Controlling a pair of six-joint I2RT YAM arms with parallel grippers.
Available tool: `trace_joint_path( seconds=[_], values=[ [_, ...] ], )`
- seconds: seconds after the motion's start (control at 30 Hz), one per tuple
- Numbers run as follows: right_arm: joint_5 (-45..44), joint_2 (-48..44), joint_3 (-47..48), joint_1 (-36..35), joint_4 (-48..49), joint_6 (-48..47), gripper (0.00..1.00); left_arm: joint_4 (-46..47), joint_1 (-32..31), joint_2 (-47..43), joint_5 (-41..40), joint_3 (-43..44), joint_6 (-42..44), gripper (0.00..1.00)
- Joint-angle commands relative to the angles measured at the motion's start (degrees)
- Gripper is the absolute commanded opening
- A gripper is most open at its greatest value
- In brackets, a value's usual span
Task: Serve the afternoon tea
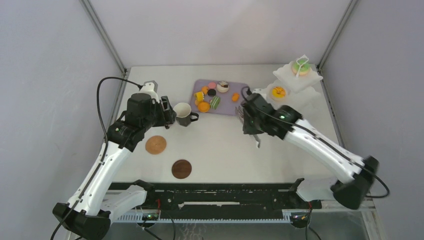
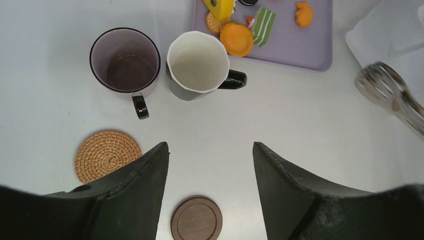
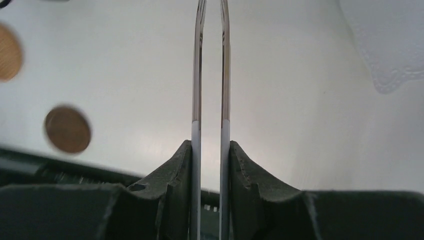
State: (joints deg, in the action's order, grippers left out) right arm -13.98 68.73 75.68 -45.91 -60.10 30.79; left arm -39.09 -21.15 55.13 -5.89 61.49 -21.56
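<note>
Left fingers point(image 2: 142, 192) are open wide with nothing between them, hovering over the bare table point(image 2: 300, 130) on the near side of the mugs. The mauve mug point(image 2: 125, 62) and the dark mug point(image 2: 197, 62) with the white inside stand upright just beside each other, both empty. The mauve mug's handle points toward the arm base and the dark mug's handle points toward the lilac tray point(image 2: 310, 50).

The woven coaster point(image 2: 107, 155) lies near the mauve mug, and the dark wooden coaster point(image 2: 196, 218) lies closer to the arm bases. Both are bare; neither mug is on a coaster.

The tray holds sweets, among them an orange round one point(image 2: 236, 39) and a green striped one point(image 2: 263, 21). The white stand point(image 1: 310, 80) sits at the far right corner of the table. A green doughnut point(image 1: 301, 66) is on its top tier and a yellow-orange doughnut point(image 1: 278, 92) on a lower tier.

Right fingers point(image 3: 172, 175) are clamped on the tongs point(image 3: 197, 75), pressing the two arms to a narrow gap. The tong tips are out of frame in the right wrist view. That hand is above the table just off the tray's right end, near the stand.
</note>
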Motion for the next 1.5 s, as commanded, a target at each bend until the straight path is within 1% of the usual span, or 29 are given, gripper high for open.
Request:
trace_joint_path(
  seconds=[0.0, 0.2, 0.33, 0.53, 0.87, 1.23, 1.47],
  values=[
    [-12.9, 7.2, 0.8, 1.8, 11.5, 4.4, 0.33, 0.1, 0.7, -1.6, -0.8, 0.4, -0.1, 0.67],
    [-6.5, 17.2, 1.0, 7.4, 20.4, 3.7, 0.42, 0.0, 1.1, -1.8, -1.0, -0.4, 0.6, 0.67],
    [-4.6, 21.7, 1.9, 8.6, 23.3, 3.9, 0.48, 0.0, 1.2, -1.3, -0.8, -0.7, 1.3, 0.67],
    [-3.6, 26.6, 4.3, 9.1, 25.1, 4.1, 0.49, 0.3, 1.5, 0.0, -0.7, -0.6, 2.0, 0.67],
    [-5.3, 34.1, 10.1, 9.2, 23.1, 4.1, 0.51, 0.5, 1.7, 0.0, -0.6, -1.0, 2.0, 0.67],
    [-8.7, 38.6, 14.5, 9.5, 20.3, 3.4, 0.52, 0.5, 2.1, 0.5, -0.6, -1.0, 2.3, 0.67],
    [-6.8, 40.9, 15.8, 11.1, 20.4, 3.0, 0.50, 0.4, 2.2, 0.4, -0.7, -1.2, 2.2, 0.67]
  ],
)
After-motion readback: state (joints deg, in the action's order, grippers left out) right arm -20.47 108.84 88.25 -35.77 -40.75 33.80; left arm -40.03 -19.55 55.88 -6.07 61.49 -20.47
